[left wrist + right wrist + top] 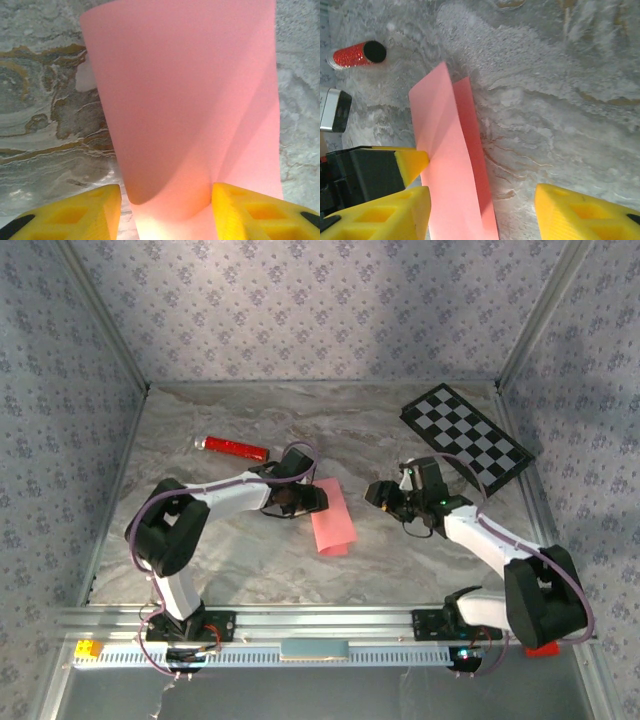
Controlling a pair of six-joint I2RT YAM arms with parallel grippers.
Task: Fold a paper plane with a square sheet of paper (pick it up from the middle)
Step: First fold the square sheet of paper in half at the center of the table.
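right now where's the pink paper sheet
In the top view the square sheet of paper is mid-table, its left edge between the part-open left fingers, with the right fingers just to its right.

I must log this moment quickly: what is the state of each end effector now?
Left end effector: part open at the square sheet of paper, which bows between its fingers.
Right end effector: open, holding nothing.

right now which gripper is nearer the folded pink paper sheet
Left. The left gripper is at the folded pink paper sheet's left edge, with the paper between its fingers. The right gripper hangs off to the paper's right, apart from it, jaws open.
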